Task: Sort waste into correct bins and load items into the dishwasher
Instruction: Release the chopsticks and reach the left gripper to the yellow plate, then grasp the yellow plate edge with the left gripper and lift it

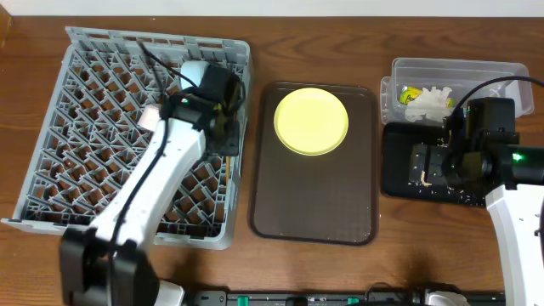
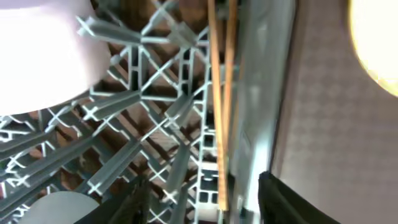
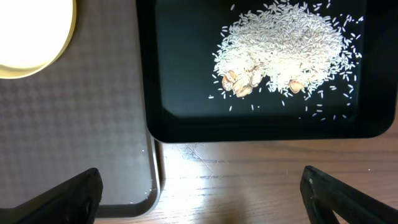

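Note:
The grey dish rack (image 1: 93, 144) fills the left side. My left gripper (image 1: 223, 127) hangs over its right edge, open and empty (image 2: 211, 208). In the left wrist view a white bowl (image 2: 37, 56) sits in the rack (image 2: 124, 124), and a pale bowl rim (image 2: 56, 208) shows at the bottom left. The yellow plate (image 1: 311, 121) lies on the brown tray. The clear tub (image 1: 476, 72) holds white paper (image 1: 432, 104) and the wrapper (image 1: 410, 93). The black tray (image 3: 186, 93) holds pale grains (image 3: 286, 46). My right gripper (image 3: 205, 199) is open and empty just in front of the black tray (image 1: 399, 183).
The dark brown serving tray (image 1: 314, 195) lies between the rack and the bins. Two thin wooden sticks (image 2: 221, 112) stand along the rack's right wall. A few tan nut-like pieces (image 3: 242, 81) lie among the grains. Bare wooden table (image 3: 249, 168) is under my right gripper.

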`<state>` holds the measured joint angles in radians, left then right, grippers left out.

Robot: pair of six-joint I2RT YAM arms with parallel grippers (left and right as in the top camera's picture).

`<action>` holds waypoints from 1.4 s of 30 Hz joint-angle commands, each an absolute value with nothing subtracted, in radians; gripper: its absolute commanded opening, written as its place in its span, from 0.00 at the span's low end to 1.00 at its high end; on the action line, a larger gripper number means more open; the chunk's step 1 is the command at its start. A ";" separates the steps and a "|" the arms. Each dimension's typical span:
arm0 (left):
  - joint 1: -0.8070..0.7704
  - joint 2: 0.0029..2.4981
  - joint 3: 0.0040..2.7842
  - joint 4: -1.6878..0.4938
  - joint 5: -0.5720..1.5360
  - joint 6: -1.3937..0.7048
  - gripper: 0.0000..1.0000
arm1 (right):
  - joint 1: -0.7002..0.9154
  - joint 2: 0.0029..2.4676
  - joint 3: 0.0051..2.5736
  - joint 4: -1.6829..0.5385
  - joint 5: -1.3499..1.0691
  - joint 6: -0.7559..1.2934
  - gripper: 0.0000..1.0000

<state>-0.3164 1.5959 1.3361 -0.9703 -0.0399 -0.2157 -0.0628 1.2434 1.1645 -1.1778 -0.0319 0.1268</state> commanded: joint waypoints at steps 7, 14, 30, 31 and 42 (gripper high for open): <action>-0.502 1.534 1.398 -0.657 0.131 -0.018 0.75 | -0.072 1.242 1.180 -1.171 -0.027 0.141 0.99; -0.626 1.758 1.398 -0.507 0.131 -0.018 0.76 | -0.072 1.242 1.180 -1.171 -0.027 0.141 0.99; -0.760 2.099 1.395 -0.435 0.131 0.018 0.69 | -0.072 1.242 1.180 -1.171 -0.027 0.141 0.99; -0.770 2.099 1.395 -0.451 0.131 0.018 0.60 | -0.072 1.242 1.180 -1.171 -0.027 0.141 0.99; -0.829 2.098 1.395 -0.516 0.131 0.018 0.06 | -0.072 1.242 1.180 -1.172 -0.027 0.141 0.99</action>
